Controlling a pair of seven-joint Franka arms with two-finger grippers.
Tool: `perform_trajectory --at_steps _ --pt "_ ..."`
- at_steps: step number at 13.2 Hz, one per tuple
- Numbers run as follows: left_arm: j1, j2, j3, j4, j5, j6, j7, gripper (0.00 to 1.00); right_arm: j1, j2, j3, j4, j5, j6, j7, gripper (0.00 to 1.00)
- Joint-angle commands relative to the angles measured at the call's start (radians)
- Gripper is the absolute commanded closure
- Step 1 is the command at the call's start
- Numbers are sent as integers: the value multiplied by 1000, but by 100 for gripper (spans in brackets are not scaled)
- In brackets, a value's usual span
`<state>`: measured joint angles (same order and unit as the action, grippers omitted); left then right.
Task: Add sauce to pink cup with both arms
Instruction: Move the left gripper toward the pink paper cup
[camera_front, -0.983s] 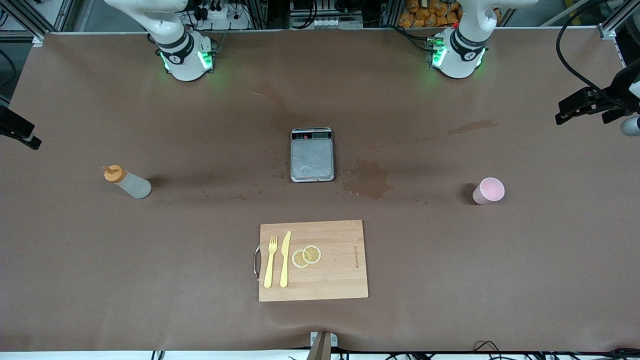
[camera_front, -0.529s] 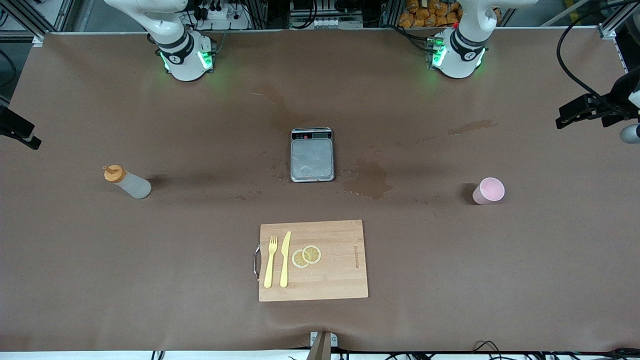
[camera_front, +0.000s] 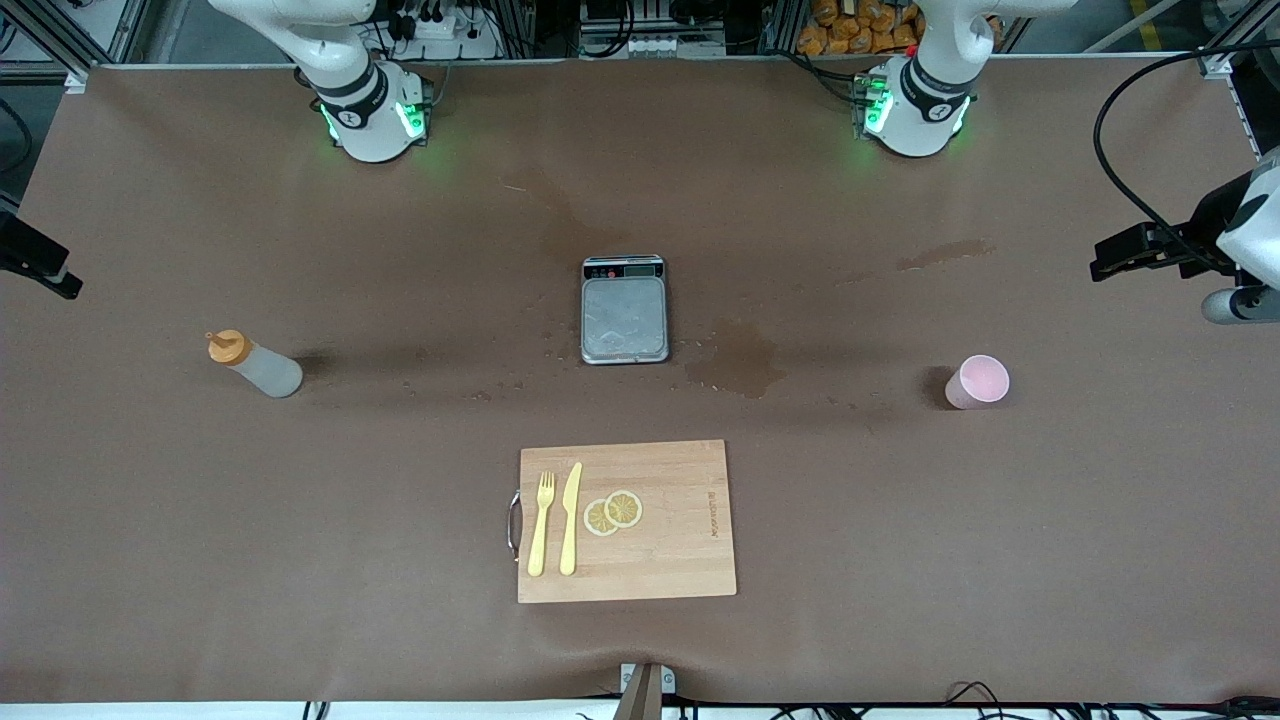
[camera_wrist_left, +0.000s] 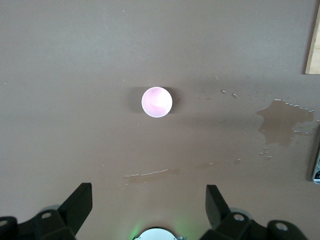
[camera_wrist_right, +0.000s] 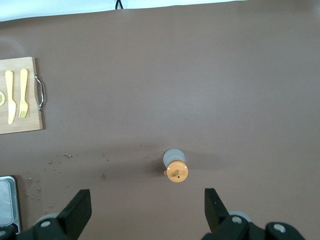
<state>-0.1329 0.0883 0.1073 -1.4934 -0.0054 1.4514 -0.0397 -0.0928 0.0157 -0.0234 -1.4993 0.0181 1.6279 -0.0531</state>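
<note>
The sauce (camera_front: 254, 364) stands upright on the tabletop (camera_front: 400, 520) toward the right arm's end; the pink cup (camera_front: 977, 381) stands upright toward the left arm's end, both untouched. The left end effector (camera_wrist_left: 149, 200) hangs high over the tabletop at that arm's end, pointing down, fingers spread wide, holding nothing. The right end effector (camera_wrist_right: 144, 202) hangs likewise above the bottle, empty, fingers apart

Both grippers, left (camera_wrist_left: 145, 207) and right (camera_wrist_right: 142, 210), hover (fingers spread).
</note>
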Motion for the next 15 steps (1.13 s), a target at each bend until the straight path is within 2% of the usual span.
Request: perform_trajectory --at_steps 1,6,12,15 --pt "-2 -5 0 2 15 15 3 0 -8 1 2 13 10 -10 -5 0" --pt "-2 -7 -1 -19 16 47 1 0 -8 -3 2 10 11 -17 -4 0" --pt "1 -19 -6 -129 15 171 -5 0 -41 3 0 8 17 -85 9 0" --pt "4 -21 -6 -172 16 224 -5 0 -53 -2 0 13 62 -77 1 0"
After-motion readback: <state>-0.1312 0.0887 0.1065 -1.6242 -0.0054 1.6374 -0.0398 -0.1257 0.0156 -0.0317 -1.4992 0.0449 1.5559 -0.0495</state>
